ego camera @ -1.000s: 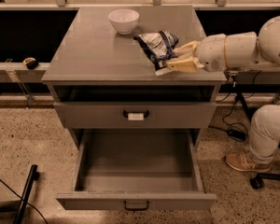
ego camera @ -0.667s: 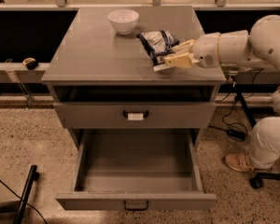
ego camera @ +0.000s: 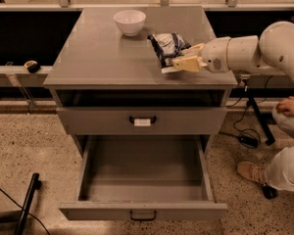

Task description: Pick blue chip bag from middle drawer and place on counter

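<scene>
The blue chip bag (ego camera: 167, 45) lies crumpled on the counter (ego camera: 98, 53), right of centre and just right of the white bowl (ego camera: 130, 21). My gripper (ego camera: 185, 58) reaches in from the right at counter height. Its tan fingers (ego camera: 187, 63) are opening around the bag's right edge, and the bag rests on the counter top. The middle drawer (ego camera: 142, 210) stands pulled out wide at the bottom of the cabinet. It has a plain dark handle, and its grey inside shows nothing in it.
A closed drawer front with a white-labelled handle (ego camera: 142, 121) sits above the open drawer. A person's leg and shoe (ego camera: 277, 169) are at the right, beside a black stand and cables (ego camera: 252, 126). A black pole (ego camera: 27, 204) leans at the lower left.
My gripper has shifted slightly left over the counter with the bag in it. The bag has settled a little more onto the counter top. The drawer and bowl have not moved.
</scene>
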Action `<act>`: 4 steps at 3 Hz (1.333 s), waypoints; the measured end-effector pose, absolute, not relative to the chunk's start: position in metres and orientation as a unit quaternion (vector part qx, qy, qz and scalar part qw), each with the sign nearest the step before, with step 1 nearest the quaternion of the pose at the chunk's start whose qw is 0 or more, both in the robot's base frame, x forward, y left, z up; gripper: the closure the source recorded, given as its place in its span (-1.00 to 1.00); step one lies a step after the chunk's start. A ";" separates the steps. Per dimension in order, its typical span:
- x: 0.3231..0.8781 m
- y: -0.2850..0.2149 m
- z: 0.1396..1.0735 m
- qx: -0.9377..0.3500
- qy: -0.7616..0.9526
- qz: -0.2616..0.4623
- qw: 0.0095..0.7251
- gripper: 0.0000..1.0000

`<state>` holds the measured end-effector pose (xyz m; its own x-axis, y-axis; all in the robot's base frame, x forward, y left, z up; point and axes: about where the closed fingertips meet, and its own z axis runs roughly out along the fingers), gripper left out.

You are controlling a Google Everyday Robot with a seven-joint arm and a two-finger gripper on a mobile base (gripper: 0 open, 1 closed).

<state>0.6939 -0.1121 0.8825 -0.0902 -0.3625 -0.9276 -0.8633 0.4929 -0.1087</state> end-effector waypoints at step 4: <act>0.676 -0.122 0.917 -0.545 0.696 0.128 0.450 -1.00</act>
<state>0.6756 -0.1222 0.9168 -0.0026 -0.6439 -0.7651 -0.8733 0.3742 -0.3119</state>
